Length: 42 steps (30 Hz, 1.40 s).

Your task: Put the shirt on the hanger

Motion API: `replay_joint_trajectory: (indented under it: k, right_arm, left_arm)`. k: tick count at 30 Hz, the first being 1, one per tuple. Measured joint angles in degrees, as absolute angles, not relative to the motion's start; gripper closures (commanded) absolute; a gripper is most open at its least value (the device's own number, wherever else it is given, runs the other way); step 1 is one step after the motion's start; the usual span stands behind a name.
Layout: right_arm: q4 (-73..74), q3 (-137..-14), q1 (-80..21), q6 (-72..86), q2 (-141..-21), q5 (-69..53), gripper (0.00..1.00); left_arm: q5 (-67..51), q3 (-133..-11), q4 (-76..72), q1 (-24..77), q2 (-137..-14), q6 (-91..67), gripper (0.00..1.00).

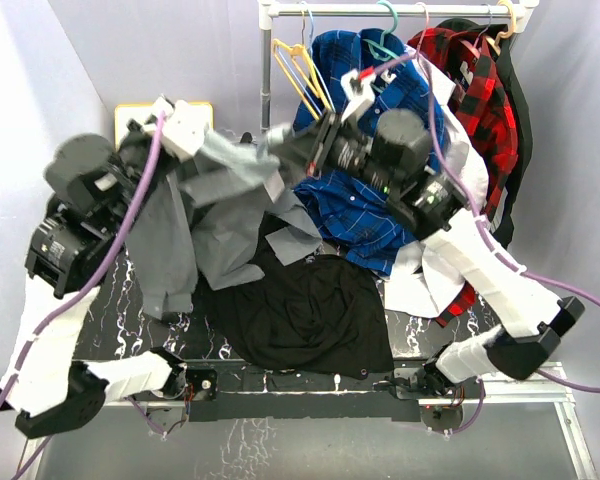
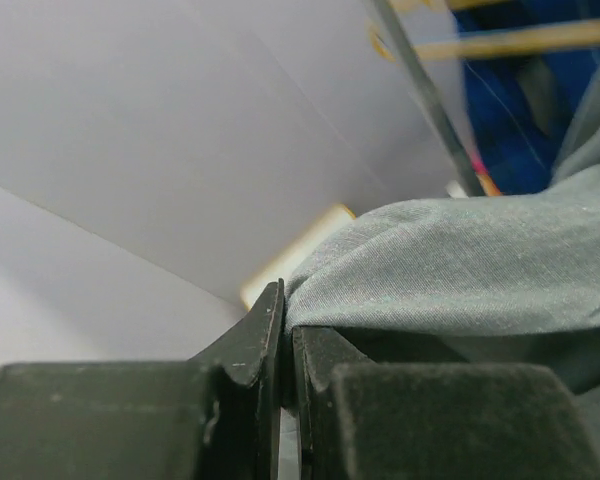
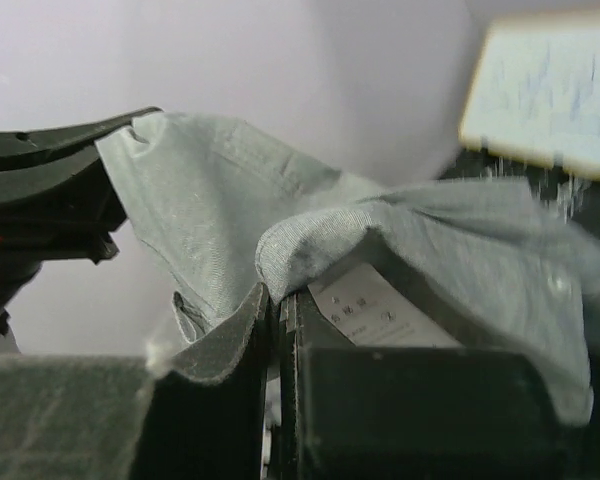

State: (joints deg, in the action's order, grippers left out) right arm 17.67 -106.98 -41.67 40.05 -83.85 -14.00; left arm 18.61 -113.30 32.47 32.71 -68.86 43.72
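Pale lilac walls back a black marbled table (image 1: 125, 310) strewn with clothes. Both arms hold the grey shirt (image 1: 215, 205) stretched between them above the table's far left part, its lower half draping down beside a black cloth (image 1: 300, 310). The left gripper (image 2: 288, 335) is pressed together, pinching a fold of the fabric. The right gripper (image 3: 276, 310) likewise clamps a bunched edge. Behind, a blue plaid shirt (image 1: 355, 215) hangs below the rail (image 1: 400, 9).
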Motion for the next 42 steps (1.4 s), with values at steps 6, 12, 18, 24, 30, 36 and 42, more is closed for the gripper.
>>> replay_joint_trajectory:
  k: [6,12,18,24,30,36,42]
  right_arm:
    - [11.75,-69.6,-44.56,51.48,-71.0,-15.27,1.0]
    - [14.28,-54.02,-54.06,57.14,-67.31,-11.33,1.0]
    - [14.33,-56.82,-58.81,57.17,-69.01,-3.55,1.0]
    - [13.15,-62.98,-56.12,56.42,-79.05,2.61,1.0]
    - [9.26,-63.68,-47.66,60.14,-85.69,4.78,1.0]
    - [8.51,-67.99,-43.62,63.64,-93.82,2.37,0.37]
    - [5.72,-72.6,-42.63,61.93,-102.26,-5.23,0.02]
  left_arm:
    - [11.66,-80.49,36.99,32.73,-56.29,34.24,1.0]
    - [8.34,-60.53,40.82,32.53,-54.48,28.53,1.0]
    - [12.62,-56.84,33.78,32.23,-54.54,27.35,1.0]
    - [15.09,-55.11,23.51,25.71,-63.92,28.36,1.0]
    - [8.38,-58.7,19.27,13.87,-75.81,26.5,1.0]
    - [6.5,-58.89,16.78,11.84,-78.41,23.64,1.0]
    - [6.57,-59.46,16.99,11.07,-79.68,19.55,1.0]
